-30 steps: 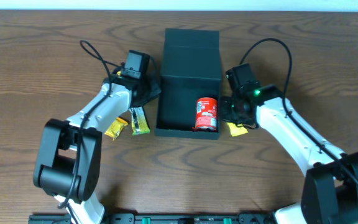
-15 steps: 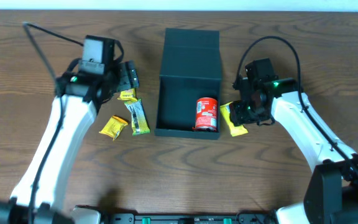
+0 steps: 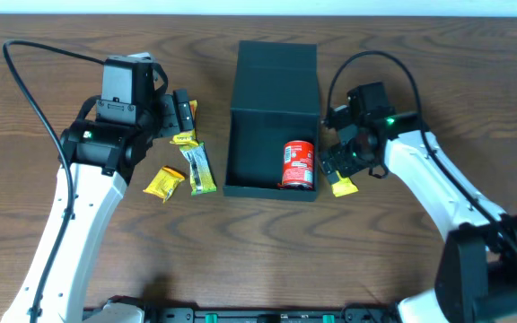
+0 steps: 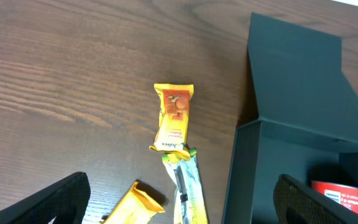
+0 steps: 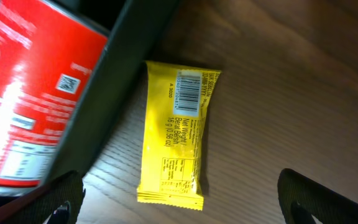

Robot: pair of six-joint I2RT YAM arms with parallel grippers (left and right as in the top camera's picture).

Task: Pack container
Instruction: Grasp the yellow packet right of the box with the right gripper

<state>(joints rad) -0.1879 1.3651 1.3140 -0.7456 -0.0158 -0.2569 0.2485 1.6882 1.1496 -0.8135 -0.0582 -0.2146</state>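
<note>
**Container open mid-table, both grippers wide and empty**

The container [image 3: 272, 135] sits at table centre, a bit toward the far edge. Its lid flap [image 3: 276, 65] is folded back away from you, so the top is open. A red can [image 3: 298, 165] lies on its side in the near-right corner, against the front wall and close to the right wall. The rest of the floor, left and far side, shows bare.

Outside the right wall, a yellow snack packet [image 5: 176, 134] lies flat on the wood just beside the wall, barcode up. It's near the wall's bottom edge, but you can't tell if it touches. Your right gripper [image 3: 339, 161] hangs over that packet with fingers spread wide and nothing in them. The container wall is tight on its inner side; there's bare wood on the outer side.

Left of the container there's a clear strip of table, then three packets. An orange-yellow packet [image 4: 173, 118] is farthest from you. Its near end meets a green-yellow bar [image 4: 186, 186]. A yellow packet [image 3: 164, 183] lies farther left, apart from the bar. Your left gripper [image 3: 185, 112] sits above the orange-yellow packet, jaws wide apart, holding nothing.

The table [image 3: 258, 260] is bare wood on the near side, btw the two arms. A cable [image 3: 34, 63] arcs off the left arm.
</note>
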